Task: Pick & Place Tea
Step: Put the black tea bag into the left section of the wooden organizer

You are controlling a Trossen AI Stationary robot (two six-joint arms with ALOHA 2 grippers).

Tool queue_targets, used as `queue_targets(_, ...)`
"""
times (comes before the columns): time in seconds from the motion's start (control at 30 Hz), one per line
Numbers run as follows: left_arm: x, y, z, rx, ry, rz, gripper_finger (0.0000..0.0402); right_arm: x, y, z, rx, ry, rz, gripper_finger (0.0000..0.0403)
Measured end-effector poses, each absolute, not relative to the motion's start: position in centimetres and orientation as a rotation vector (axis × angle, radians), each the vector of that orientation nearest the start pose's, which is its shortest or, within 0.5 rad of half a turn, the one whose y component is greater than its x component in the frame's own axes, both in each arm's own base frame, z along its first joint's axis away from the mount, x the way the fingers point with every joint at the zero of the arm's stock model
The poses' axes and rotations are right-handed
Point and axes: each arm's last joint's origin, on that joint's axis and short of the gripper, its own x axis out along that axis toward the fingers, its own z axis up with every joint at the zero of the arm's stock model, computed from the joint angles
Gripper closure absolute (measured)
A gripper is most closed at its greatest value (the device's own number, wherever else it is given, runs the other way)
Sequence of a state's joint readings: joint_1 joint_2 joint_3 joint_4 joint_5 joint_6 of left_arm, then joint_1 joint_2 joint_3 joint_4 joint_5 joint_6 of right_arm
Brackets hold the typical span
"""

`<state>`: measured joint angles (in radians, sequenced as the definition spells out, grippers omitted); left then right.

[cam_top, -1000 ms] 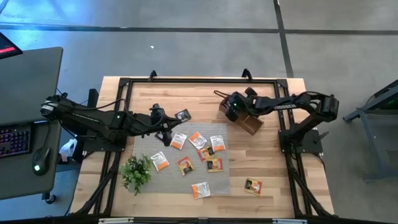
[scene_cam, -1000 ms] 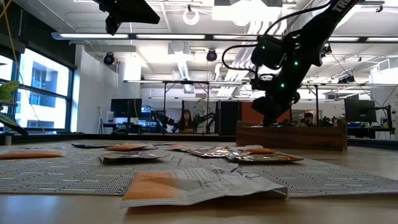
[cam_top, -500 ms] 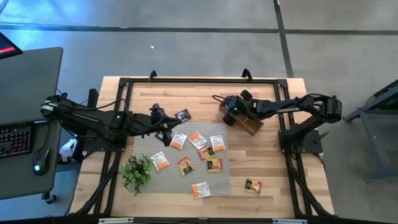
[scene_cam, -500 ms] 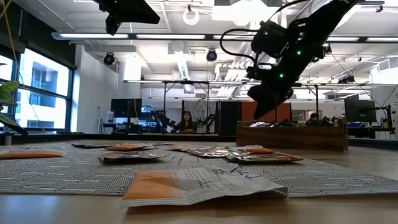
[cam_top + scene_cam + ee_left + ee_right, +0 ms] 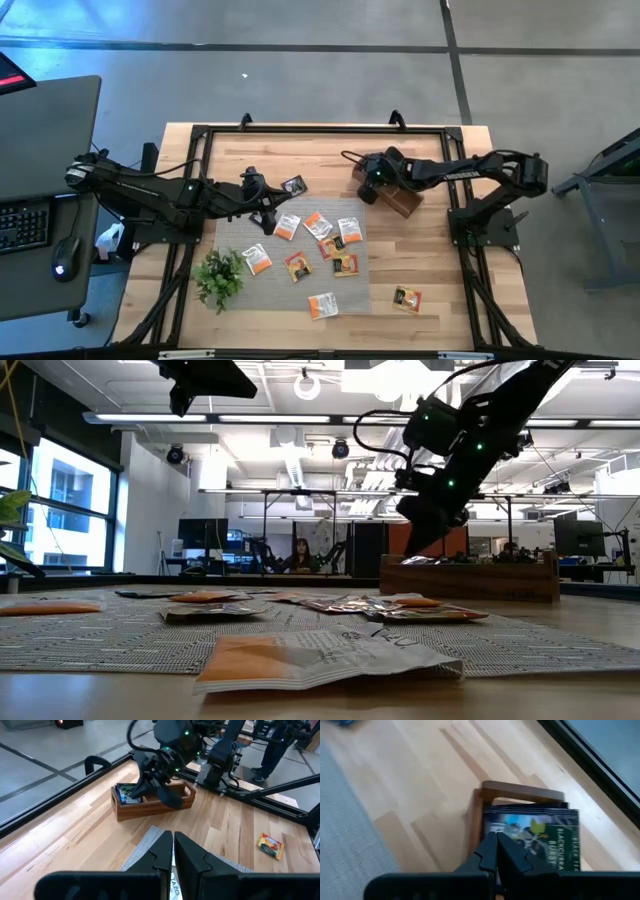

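The right arm reaches across to the brown wooden tray [image 5: 392, 193], its tool [image 5: 363, 190] pinched closed and empty, tilted over the tray's end, where a black tea sachet [image 5: 532, 838] lies just below. The left tool [image 5: 268, 217], fingers together and empty, hovers at the grey woven mat [image 5: 235, 235], beside the scattered orange-and-white sachets [image 5: 318, 226].

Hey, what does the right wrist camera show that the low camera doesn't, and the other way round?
Only the right wrist view: a black sachet lying face up inside the wooden box, its label readable. Only the low view: the loose sachets on the grey mat, and the room behind. Both show the box and the shut right gripper over it.
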<state>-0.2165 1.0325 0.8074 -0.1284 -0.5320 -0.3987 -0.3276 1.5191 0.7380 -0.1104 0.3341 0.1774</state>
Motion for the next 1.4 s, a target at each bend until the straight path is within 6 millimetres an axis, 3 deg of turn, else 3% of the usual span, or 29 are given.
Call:
queue_targets(0.43,22.2,-3.4,30.2,-0.262,0.263,0.372,0.0385,27.2,-11.1,13.1,0.221,0.926,-0.641,0.0402)
queue_targets(0.57,22.2,-3.4,30.2,-0.262,0.263,0.372,0.0385,27.1,-11.1,13.0,0.199,0.942,-0.672,0.0402)
queue_targets(0.73,22.2,-3.4,30.2,-0.262,0.264,0.372,0.0385,26.8,-10.4,14.4,0.173,0.916,-0.641,0.0402)
queue_targets(0.9,22.2,-3.4,30.2,-0.262,0.263,0.372,0.0385,26.5,-9.0,17.8,0.150,0.787,-0.606,0.0402)
queue_targets(1.1,22.2,-3.4,30.2,-0.261,0.264,0.372,0.0385,26.3,-6.5,20.5,0.144,0.686,-0.480,0.0402)
queue_targets(1.4,22.9,-3.6,29.0,-0.237,0.334,0.371,0.0385,27.0,-3.4,20.4,0.057,0.700,-0.309,0.0402)
